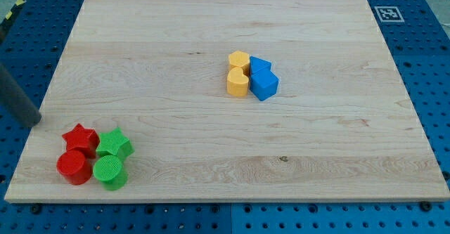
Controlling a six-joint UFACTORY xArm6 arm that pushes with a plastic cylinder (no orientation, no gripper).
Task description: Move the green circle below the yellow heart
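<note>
The green circle (110, 171) sits near the view's bottom left corner of the board, touching a green star (114, 145) above it and a red circle (73, 167) to its left. The yellow heart (238, 81) stands near the board's middle, under a yellow hexagon (239, 60) and against the blue blocks. My rod comes in from the view's left edge; my tip (32, 121) rests at the board's left edge, up and to the left of the red star (81, 139) and apart from all blocks.
A blue cube-like block (264, 85) and another blue block (259, 67) touch the yellow pair on their right. A fiducial tag (387, 13) lies off the board's top right corner. The wooden board (316, 157) lies on a blue perforated table.
</note>
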